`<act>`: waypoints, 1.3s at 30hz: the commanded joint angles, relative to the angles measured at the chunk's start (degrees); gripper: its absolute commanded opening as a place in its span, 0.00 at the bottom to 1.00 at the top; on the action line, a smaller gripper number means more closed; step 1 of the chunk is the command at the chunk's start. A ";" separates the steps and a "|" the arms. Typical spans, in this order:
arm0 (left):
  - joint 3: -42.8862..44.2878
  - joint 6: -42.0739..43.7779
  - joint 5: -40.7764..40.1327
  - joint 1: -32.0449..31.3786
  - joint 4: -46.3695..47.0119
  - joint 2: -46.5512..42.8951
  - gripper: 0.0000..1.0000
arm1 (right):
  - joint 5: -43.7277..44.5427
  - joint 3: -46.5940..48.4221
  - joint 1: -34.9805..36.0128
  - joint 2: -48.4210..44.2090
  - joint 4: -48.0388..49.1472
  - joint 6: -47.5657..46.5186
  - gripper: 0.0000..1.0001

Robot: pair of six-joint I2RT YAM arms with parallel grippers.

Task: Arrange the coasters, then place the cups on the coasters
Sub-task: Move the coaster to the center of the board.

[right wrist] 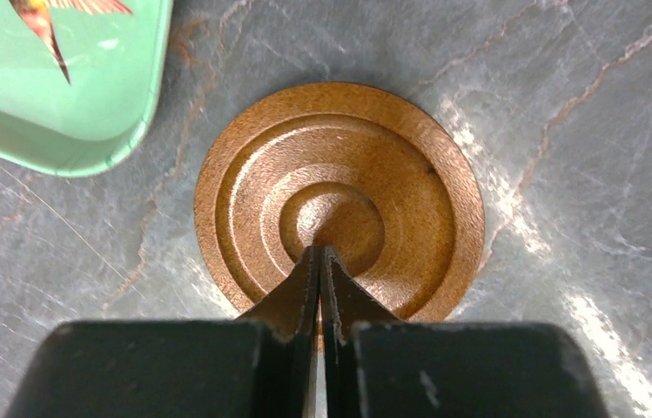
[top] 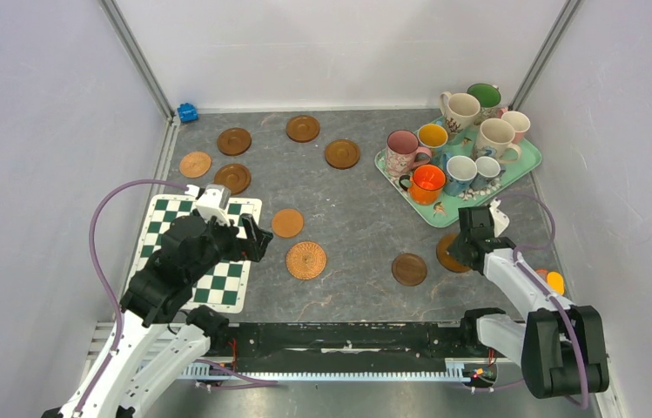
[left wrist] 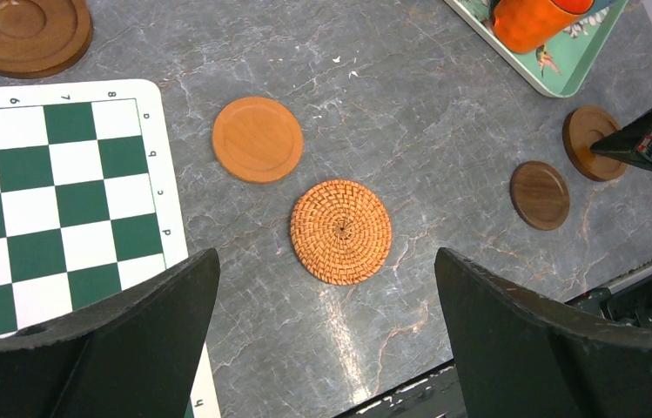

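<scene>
Over the centre of a round, ridged brown wooden coaster [right wrist: 392,174], just beside a mint-green floral tray [right wrist: 70,131] of handled mugs [top: 495,136]: fingers of the right gripper [right wrist: 320,252] clenched together, empty. Near a round woven rattan coaster [left wrist: 340,232]: fingers of the left gripper [left wrist: 326,261] spread wide, released.

The cups [top: 403,150] stand in the tray [top: 527,158], back right; 9 coasters [top: 342,153] lie scattered on the desk [top: 357,213]; the mat [top: 220,288] lies front left.

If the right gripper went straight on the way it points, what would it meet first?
The brown ridged coaster right under the right gripper, near its centre dimple; it may already touch.
</scene>
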 commanded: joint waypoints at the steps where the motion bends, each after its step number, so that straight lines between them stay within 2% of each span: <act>1: -0.11 1.28 -0.74 -0.19 1.05 -0.51 1.00 | 0.75 2.22 0.84 -2.68 -7.07 -3.08 0.00; 9: -0.21 1.09 -0.74 -0.21 1.05 -0.75 1.00 | -7.21 8.41 6.24 -6.95 -7.20 -10.03 0.00; 20: -0.28 1.03 -0.83 -0.22 1.05 -0.59 1.00 | -18.46 -1.98 17.78 -11.46 5.19 -9.93 0.00; 29: -0.38 0.92 -1.22 -0.21 1.05 -1.06 1.00 | -15.67 -4.32 24.18 -6.89 10.44 -8.79 0.00; 39: -0.47 0.83 -1.58 -0.21 1.05 -1.20 1.00 | -11.30 -5.58 25.65 -2.90 15.02 -9.10 0.00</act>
